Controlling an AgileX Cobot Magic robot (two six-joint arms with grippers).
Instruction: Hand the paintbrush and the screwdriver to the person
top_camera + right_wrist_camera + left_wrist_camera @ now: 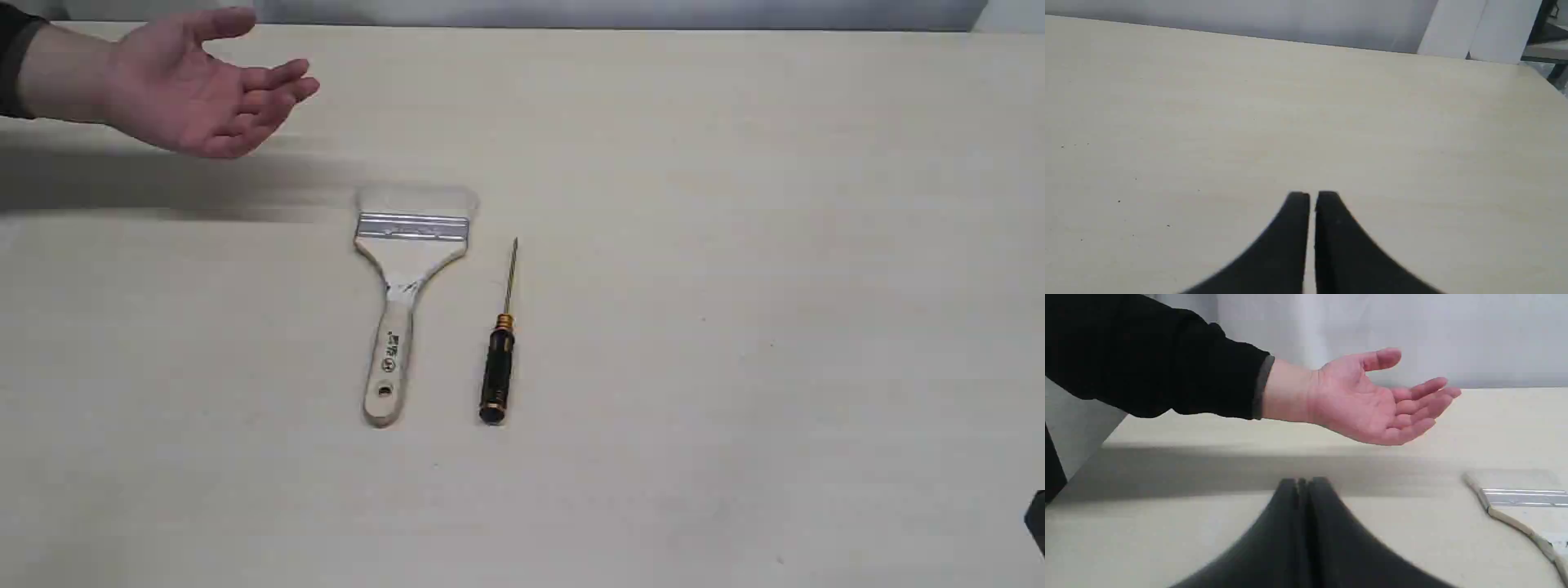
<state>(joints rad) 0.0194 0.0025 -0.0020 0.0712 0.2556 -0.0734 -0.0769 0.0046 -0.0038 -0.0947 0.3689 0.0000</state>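
Note:
The paintbrush [406,286] lies flat mid-table, pale bristles toward the far edge, wooden handle toward the near edge. Just to its right lies the screwdriver [500,359], black handle near, thin shaft pointing away. The person's open hand [204,90] hovers palm-up over the far left of the table, apart from both tools. In the left wrist view my left gripper [1303,482] is shut and empty, with the hand [1372,404] ahead and the paintbrush's ferrule [1523,497] off to one side. My right gripper [1312,197] is shut and empty over bare tabletop.
The pale wooden table [775,245] carries only the two tools. A dark bit of the right arm [1037,518] shows at the exterior view's lower right edge. A grey wall [1412,330] runs behind the table's far edge.

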